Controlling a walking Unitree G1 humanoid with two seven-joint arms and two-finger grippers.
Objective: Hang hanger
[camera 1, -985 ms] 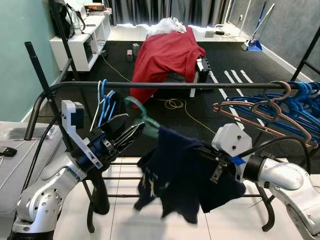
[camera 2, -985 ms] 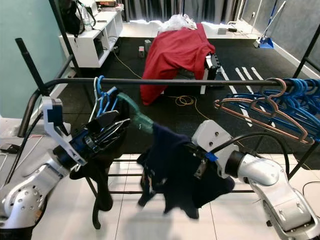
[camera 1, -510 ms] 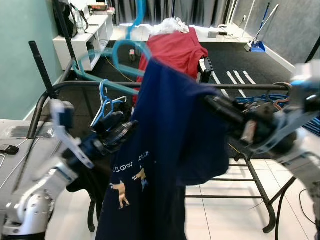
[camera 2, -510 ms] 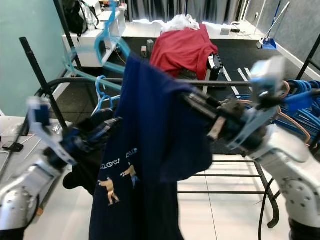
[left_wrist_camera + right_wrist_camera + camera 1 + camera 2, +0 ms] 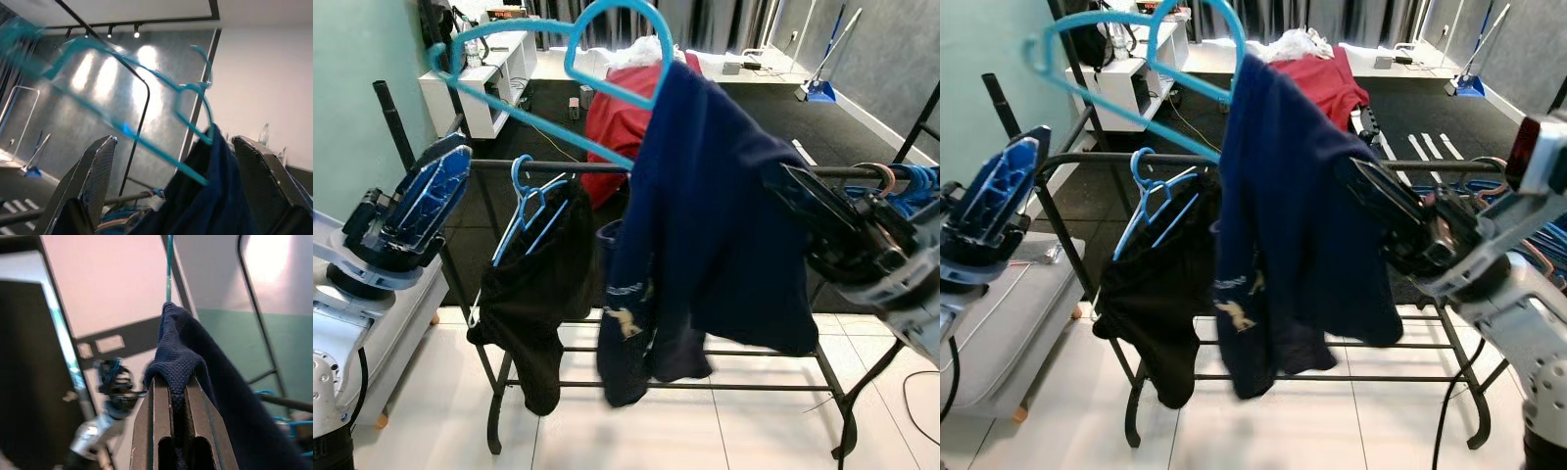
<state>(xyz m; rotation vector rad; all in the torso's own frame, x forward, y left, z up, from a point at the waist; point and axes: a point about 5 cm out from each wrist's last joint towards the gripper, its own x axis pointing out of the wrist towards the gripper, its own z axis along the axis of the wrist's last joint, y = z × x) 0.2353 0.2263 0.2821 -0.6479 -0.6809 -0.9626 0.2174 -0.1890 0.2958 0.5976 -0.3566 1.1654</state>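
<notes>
The left claw is raised beside the rack's left end, fingers spread apart and gripping nothing. The blue hanger rides high, well above and to the right of it. Below, a black garment hangs on a second blue hanger from the rack rail. The navy shirt drapes from the raised hanger in front of the rail. The right claw is clenched on the navy shirt's shoulder fabric. Further blue hangers crowd the rail just beyond the right claw.
</notes>
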